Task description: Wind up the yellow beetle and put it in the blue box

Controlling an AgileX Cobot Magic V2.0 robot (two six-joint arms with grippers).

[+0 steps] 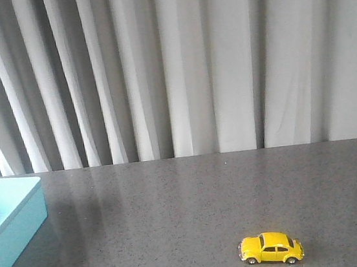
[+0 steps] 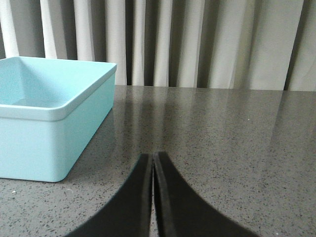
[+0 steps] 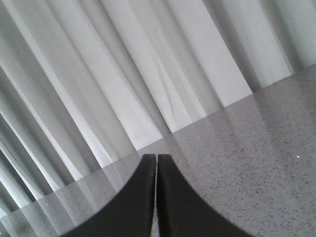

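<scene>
Yellow beetle (image 1: 271,248) sits on its wheels on the dark speckled table (image 1: 193,203), near the front edge and right of centre in the front view, its side turned to the camera. Well apart from it, at the table's far left, stands the blue box (image 1: 10,222), only one corner of it inside the front view. The left wrist view shows more of the blue box (image 2: 54,113): an open-topped turquoise container with a paler rolled rim, resting flat on the table (image 2: 222,133). The left gripper (image 2: 153,163) hangs low over the bare surface just beside the box, its two black fingers pressed together with nothing between them. The right gripper (image 3: 156,163) is likewise closed and empty, tilted over the table (image 3: 247,158). Pale pleated curtains (image 1: 176,62) fill the background behind the table's far edge.
</scene>
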